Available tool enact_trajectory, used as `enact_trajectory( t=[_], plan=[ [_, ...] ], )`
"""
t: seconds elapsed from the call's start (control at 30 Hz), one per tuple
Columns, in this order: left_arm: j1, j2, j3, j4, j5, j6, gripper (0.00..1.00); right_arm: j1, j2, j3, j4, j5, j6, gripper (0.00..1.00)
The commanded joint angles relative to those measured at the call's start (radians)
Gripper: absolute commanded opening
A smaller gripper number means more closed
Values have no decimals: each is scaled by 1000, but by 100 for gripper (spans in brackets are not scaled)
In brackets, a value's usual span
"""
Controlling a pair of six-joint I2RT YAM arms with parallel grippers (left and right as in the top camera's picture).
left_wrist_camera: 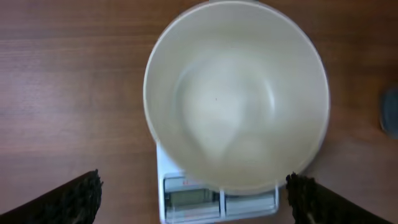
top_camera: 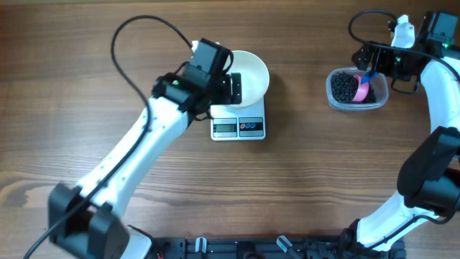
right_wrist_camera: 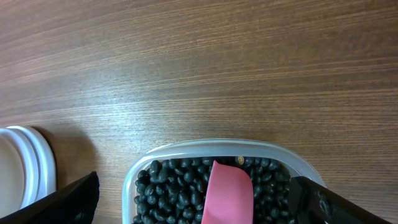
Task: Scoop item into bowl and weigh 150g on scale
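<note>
Hovering splayed, left claw hangs over bowl, right claw over tub.

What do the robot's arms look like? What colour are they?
The left arm and right arm are white tubes with chunky black joints. Thin black cables loop off each, small green lights glow near the wrists, and the fingers are black.

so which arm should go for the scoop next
right: the right fingers are open over the tub of beans with the pink scoop in it; the left fingers are over the empty bowl on the scale
</note>
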Motion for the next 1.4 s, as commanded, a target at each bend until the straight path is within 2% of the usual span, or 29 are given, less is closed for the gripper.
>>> enact_trajectory(
  t=[0.0,0.03,0.13,0.2,0.3,0.37,0.5,0.7,0.87,0.9,0.97,1.0,1.1,1.13,1.23,1.33,1.37],
  plan=[
    [27,-95,18,-150,125,74,100,6,18,-4,3,-4,0,100],
    [33,-110,18,-192,142,101,100,6,18,-4,3,-4,0,100],
    [32,-153,15,-409,192,336,100,6,18,-4,3,-4,0,100],
    [35,-152,-3,-447,193,377,100,6,18,-4,3,-4,0,100],
    [33,-152,-100,-404,193,392,100,6,18,-4,3,-4,1,100],
    [33,-151,-162,-338,193,435,100,6,18,-4,3,-4,0,100],
    [33,-148,-244,-206,192,436,100,6,18,-4,3,-4,0,100],
    [33,-148,-251,-181,192,462,100,6,18,-4,3,-4,0,100],
    [33,-148,-252,-168,136,481,100,6,18,-4,3,-4,0,100],
    [33,-148,-252,-152,144,564,100,6,18,-4,3,-4,1,100],
    [33,-143,-252,-172,178,830,100,6,18,-4,3,-4,0,100],
    [34,-140,-252,-183,185,922,100,6,18,-4,3,-4,0,100],
    [34,-124,-252,-182,172,1089,100,6,18,-4,3,-4,0,100],
    [34,-122,-252,-182,121,1094,100,6,18,-4,3,-4,0,100],
    [34,-122,-252,-179,175,1096,100,6,18,-4,3,-4,0,100],
    [35,-122,-252,-161,206,1218,100,6,18,-4,3,-4,0,100],
    [35,-122,-252,-160,223,1218,100,6,18,-4,3,-4,0,100]
  ],
)
